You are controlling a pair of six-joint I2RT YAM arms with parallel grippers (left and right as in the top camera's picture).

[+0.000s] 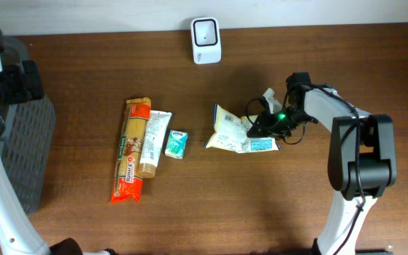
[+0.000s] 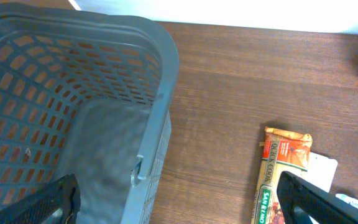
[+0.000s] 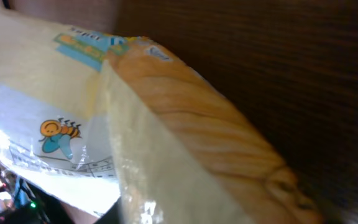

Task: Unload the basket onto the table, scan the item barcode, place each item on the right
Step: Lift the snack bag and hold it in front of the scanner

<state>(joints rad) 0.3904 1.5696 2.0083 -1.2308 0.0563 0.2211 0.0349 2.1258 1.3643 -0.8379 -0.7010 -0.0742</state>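
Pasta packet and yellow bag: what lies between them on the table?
In the overhead view, a white tube lies beside the pasta packet, then a small teal box, then bare table before the yellow bag.

Basket (image 1: 30,149) far left; pasta packet (image 1: 132,150), seemingly a tube (image 1: 154,144), small box (image 1: 177,144), pouch (image 1: 234,131) rightward; scanner (image 1: 206,40) behind.

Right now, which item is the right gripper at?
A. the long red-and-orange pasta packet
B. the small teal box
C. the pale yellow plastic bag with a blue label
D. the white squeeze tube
C: in the overhead view the right gripper meets the middle of the pale yellow plastic bag, and that bag fills the right wrist view. Whether the jaws have it gripped cannot be told.
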